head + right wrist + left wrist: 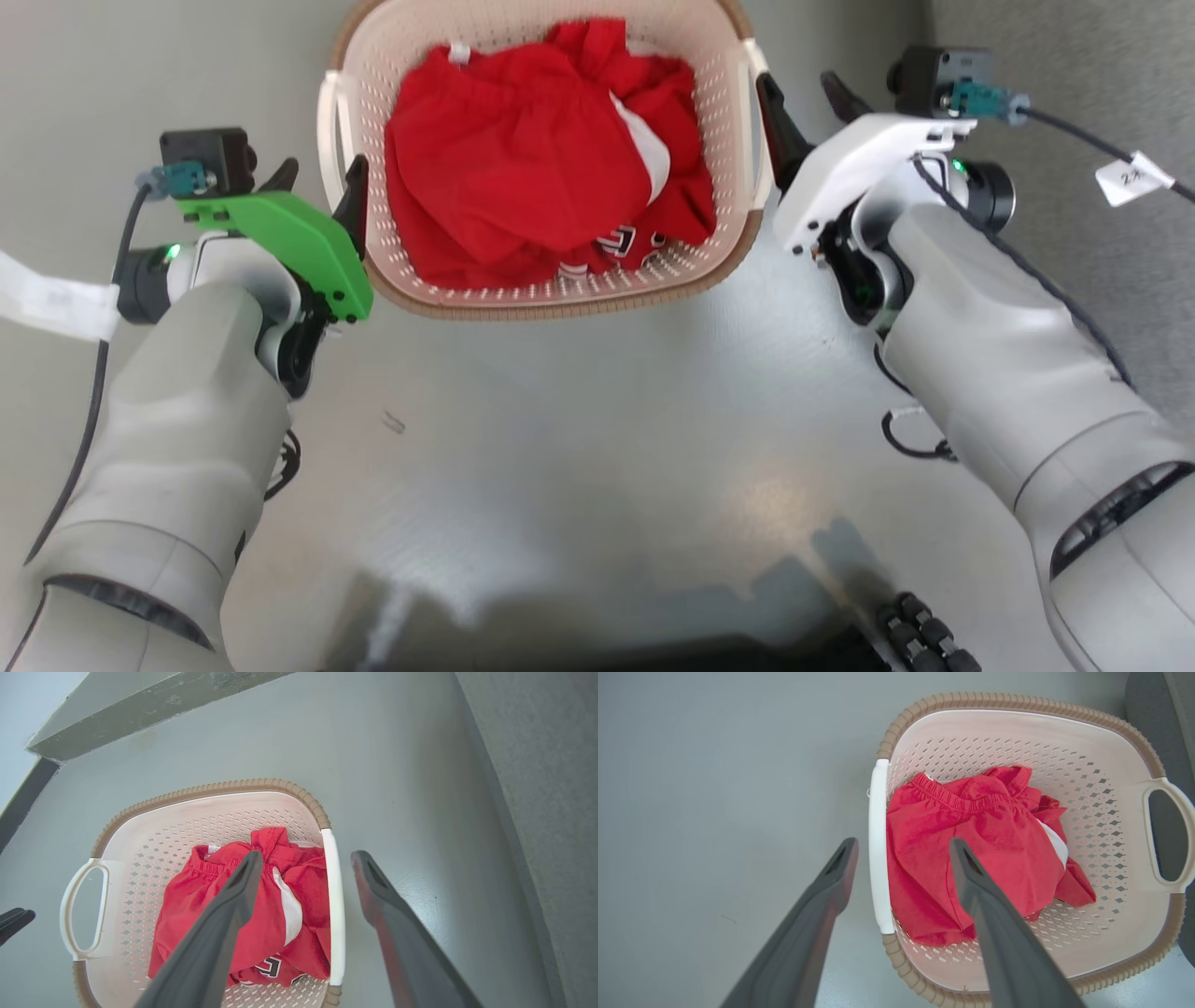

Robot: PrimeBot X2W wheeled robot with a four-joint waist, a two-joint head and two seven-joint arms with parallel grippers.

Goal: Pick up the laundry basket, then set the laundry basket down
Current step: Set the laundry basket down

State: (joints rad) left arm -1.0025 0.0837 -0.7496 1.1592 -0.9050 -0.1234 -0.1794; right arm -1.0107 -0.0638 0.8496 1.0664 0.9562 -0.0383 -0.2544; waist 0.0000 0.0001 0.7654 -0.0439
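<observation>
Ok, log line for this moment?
left gripper open astride left handle | right gripper open astride right handle | basket ungripped, red clothes inside

- An indoor room is indicated; whether home or test space cannot be told.
- A smooth grey floor (579, 411) is seen, bordered by a rougher grey strip (537, 788) and a wall foot (140, 704).
- Household laundry is suggested by a laundry basket (724, 112) filled with red clothing (523, 159).

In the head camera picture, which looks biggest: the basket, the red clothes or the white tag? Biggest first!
1. laundry basket, though the top edge cuts it off
2. red clothes inside it
3. white tag, by far the smallest
</observation>
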